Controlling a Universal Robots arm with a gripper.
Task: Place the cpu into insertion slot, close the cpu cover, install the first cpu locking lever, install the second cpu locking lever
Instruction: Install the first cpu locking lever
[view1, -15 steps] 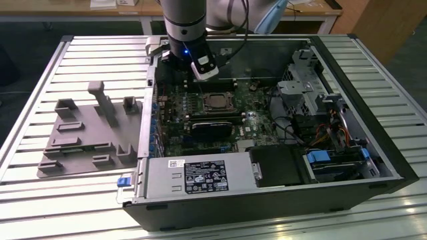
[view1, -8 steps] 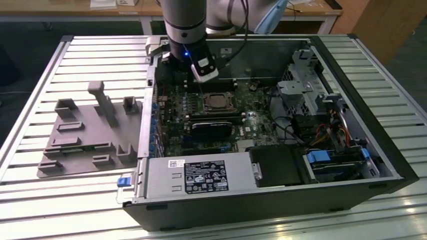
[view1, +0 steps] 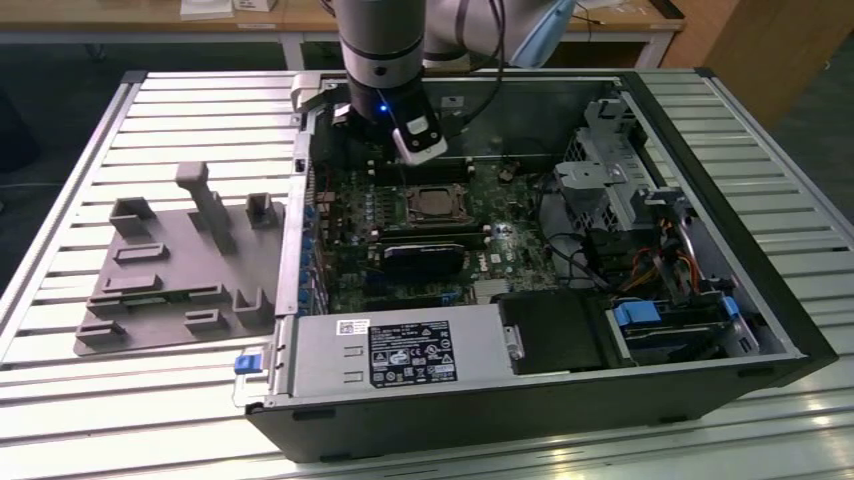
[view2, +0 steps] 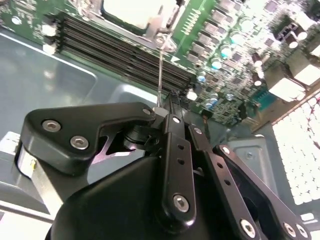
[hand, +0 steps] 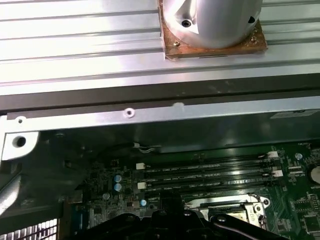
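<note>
The open computer case lies on the table, and my gripper (view1: 400, 150) hangs over the green board just behind the insertion slot (view1: 458, 190). The cpu (view1: 434, 203) sits in the slot with its silver-grey top (view2: 131, 10) showing. Around it the cpu cover (view2: 159, 27) appears to lie flat. A thin wire locking lever (view2: 160, 75) rises from the socket's corner to my gripper (view2: 164, 106), whose fingertips are shut on its end. In the first wrist view the slot (hand: 235, 207) lies just beyond the black gripper body.
Long black memory slots (view2: 115, 47) run beside the socket. In front of it sits a dark block (view1: 420, 255). The power supply (view1: 400, 355) and the drive cage (view1: 627, 170) fill the case's front and right. A grey fixture (view1: 174, 270) lies on the slatted table (view1: 134, 420).
</note>
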